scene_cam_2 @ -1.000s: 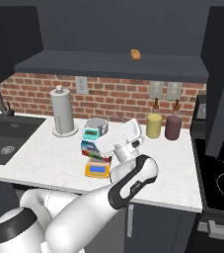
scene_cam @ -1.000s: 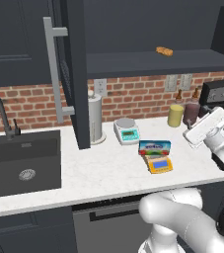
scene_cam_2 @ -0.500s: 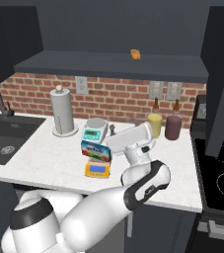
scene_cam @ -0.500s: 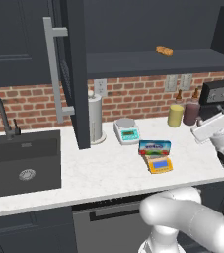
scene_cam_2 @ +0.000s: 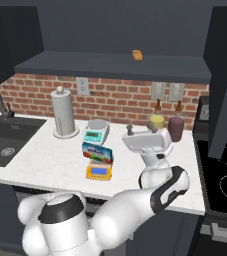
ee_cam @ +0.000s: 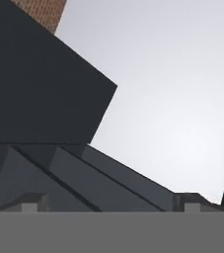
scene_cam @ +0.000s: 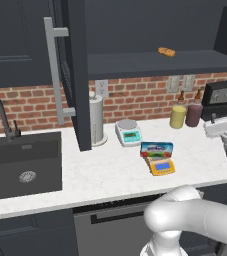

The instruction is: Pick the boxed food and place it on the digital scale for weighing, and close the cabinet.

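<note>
The gripper (ee_cam: pixel 108 202) stood spread wide and empty, its two dark fingertips (ee_cam: pixel 32 201) set far apart at the bottom of the hand view, touching nothing and facing a dark slanted cabinet panel and pale bare space. The hand (scene_cam_2: pixel 146 141) hung above the right end of the counter (scene_cam: pixel 110 172), beside the yellow jar (scene_cam_2: pixel 156 122) and the dark jar (scene_cam_2: pixel 175 128), well apart from the boxed food (scene_cam: pixel 156 148). That blue carton stood on edge on the digital scale (scene_cam: pixel 161 166), mid-counter, with bare marble around it. The cabinet (scene_cam: pixel 72 75) door hung open, edge-on above the counter's left part, near the paper towel roll (scene_cam: pixel 97 119). A small orange snack (scene_cam: pixel 166 51) lay on the shelf.
</note>
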Available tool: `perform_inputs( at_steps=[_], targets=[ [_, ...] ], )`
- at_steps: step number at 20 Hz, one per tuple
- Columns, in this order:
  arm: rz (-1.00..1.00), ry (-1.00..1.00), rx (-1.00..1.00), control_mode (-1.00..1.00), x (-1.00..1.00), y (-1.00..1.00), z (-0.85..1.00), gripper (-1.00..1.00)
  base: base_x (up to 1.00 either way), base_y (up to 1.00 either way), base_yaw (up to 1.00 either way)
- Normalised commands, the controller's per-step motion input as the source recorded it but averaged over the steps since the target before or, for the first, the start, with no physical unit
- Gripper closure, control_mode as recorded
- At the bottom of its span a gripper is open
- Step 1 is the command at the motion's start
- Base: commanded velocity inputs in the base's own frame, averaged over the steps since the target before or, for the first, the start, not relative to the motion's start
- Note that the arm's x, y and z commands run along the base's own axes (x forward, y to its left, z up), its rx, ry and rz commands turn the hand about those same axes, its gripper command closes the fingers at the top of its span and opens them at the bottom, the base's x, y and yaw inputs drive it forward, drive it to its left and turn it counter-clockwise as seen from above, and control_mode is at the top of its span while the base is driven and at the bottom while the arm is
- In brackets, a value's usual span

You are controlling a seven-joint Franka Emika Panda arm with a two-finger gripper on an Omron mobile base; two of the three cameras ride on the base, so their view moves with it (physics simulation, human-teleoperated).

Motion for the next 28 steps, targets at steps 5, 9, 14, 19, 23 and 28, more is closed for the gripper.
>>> perform_inputs(
  at_steps=[5,9,14,19,23,28],
  targets=[
    [-0.25,-0.04,0.02,-1.00,0.00,-0.37,0.00,-1.00,0.00,0.00,0.00],
    [-0.31,0.16,0.05,-1.00,0.00,-0.37,0.02,-1.00,0.00,0.00,0.00],
    [-0.30,0.30,0.03,-1.00,0.00,-0.35,0.00,-1.00,0.00,0.00,0.00],
    [-0.14,0.15,0.10,-1.00,0.00,-0.18,0.00,-1.00,0.00,0.00,0.00],
    [-0.02,0.00,0.23,-1.00,0.00,0.00,0.00,-1.00,0.00,0.00,0.00],
    [0.00,-0.06,0.25,-1.00,0.00,0.00,-0.15,-1.00,0.00,0.00,0.00]
  ],
)
